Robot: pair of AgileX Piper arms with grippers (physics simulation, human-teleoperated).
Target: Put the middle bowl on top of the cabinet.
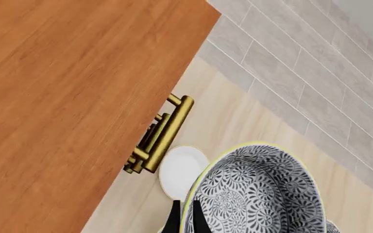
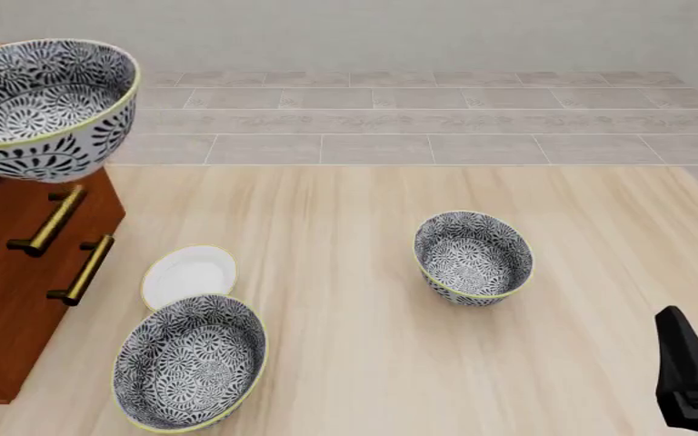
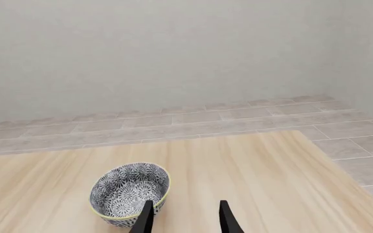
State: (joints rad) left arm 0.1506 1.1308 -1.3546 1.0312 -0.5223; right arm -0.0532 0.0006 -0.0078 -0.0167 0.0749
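Three patterned bowls and one white plate (image 2: 189, 273) counted. The middle bowl (image 2: 44, 107) is raised at the far left, over the top front edge of the cabinet (image 2: 10, 263), pinched at its rim by the left gripper (image 1: 184, 219), fingers closed either side of the wall. Two bowls sit on the table (image 2: 362, 363): the near-left bowl (image 2: 190, 361) just beside the plate, the right bowl (image 2: 474, 257) well apart, open wood around it. Right gripper (image 3: 185, 216) holds nothing, fingers parted, near the table's right edge.
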